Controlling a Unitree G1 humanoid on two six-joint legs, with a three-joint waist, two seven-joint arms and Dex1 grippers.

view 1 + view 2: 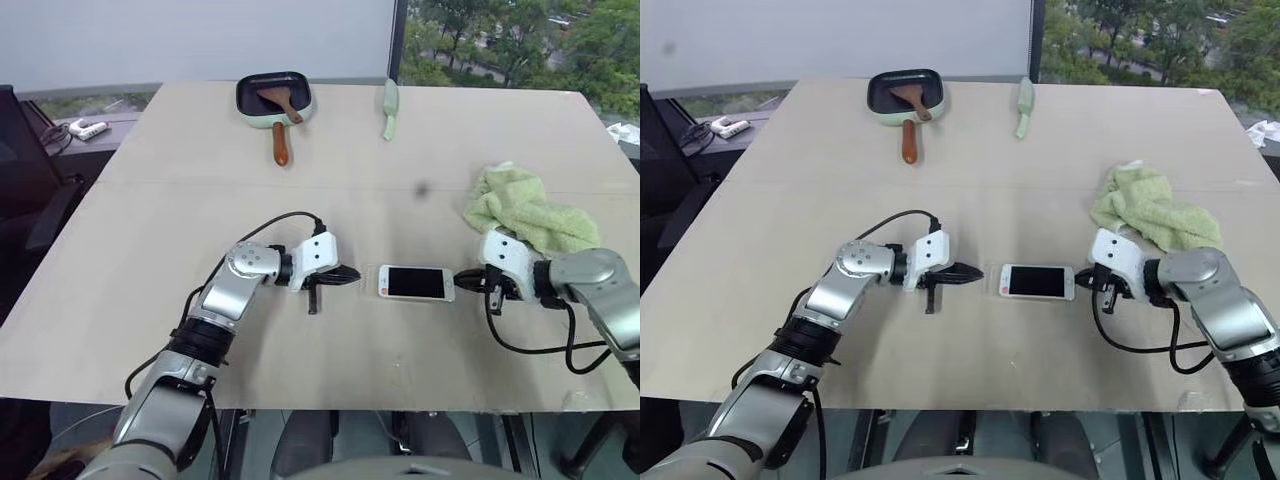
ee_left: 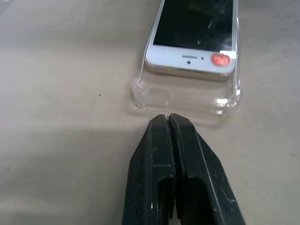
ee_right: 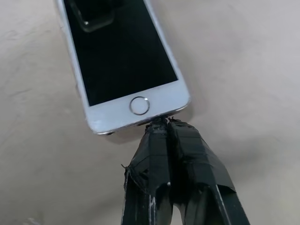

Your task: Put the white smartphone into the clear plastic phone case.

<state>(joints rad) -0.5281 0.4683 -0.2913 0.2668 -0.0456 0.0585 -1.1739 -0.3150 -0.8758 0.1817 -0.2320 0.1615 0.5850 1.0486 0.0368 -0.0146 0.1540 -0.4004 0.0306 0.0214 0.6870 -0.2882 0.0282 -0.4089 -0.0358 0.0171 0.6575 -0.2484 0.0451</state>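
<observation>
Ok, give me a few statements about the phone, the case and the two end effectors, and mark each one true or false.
1. The white smartphone lies screen up on the table. True.
2. The left end effector is open wide around the clear plastic phone case. False: its fingers are shut, tips right by the case's end.
3. The right end effector is shut, tips at the phone's home-button end. True.
4. The green cloth covers the phone. False: it lies apart, beyond the right arm.
5. The frying pan sits at the table's far side. True.
</observation>
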